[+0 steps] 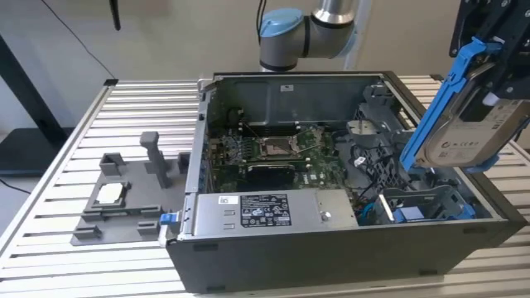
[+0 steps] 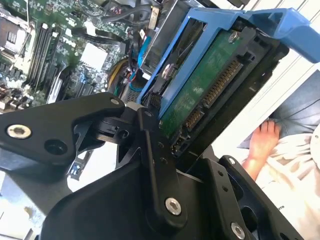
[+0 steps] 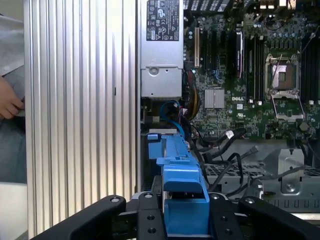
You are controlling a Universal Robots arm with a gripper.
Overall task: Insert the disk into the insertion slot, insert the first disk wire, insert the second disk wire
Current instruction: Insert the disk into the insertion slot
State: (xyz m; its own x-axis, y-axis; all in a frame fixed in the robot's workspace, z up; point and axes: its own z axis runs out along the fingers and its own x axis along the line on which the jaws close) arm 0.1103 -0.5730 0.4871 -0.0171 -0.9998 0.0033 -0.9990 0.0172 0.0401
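1. Exterior view. The open PC case (image 1: 331, 261) lies on the ribbed bench (image 1: 141, 102). The hand (image 1: 495, 87), carried by the robot arm (image 1: 306, 31), is closed on the upper part of the disk (image 1: 473, 133). The disk, framed by its blue carrier (image 1: 431, 118), hangs tilted above the case's end at the exterior view's right, label side visible. The insertion slot (image 1: 422, 202) sits inside that end of the case, below the disk; the disk is not yet in it. Also inside the case are the motherboard (image 1: 273, 149) and, along the near wall, the power-supply box (image 1: 265, 211). A grey fixture (image 1: 124, 198) stands outside the case at the exterior view's left.
2. Second wrist view. The hand (image 2: 200, 105) clamps the disk (image 2: 200, 90) between its black fingers (image 2: 152, 150). The disk's green circuit-board side faces the camera, with the motherboard (image 2: 65, 45) inside the case beyond it. A person's hand (image 2: 262, 142) shows outside the case.
3. First wrist view. The carrier (image 3: 182, 175) appears edge-on within the hand (image 3: 185, 220), over the case interior just inside the wall. The power-supply box (image 3: 161, 55), motherboard (image 3: 240, 100) and processor socket (image 3: 284, 75) lie inside the case.
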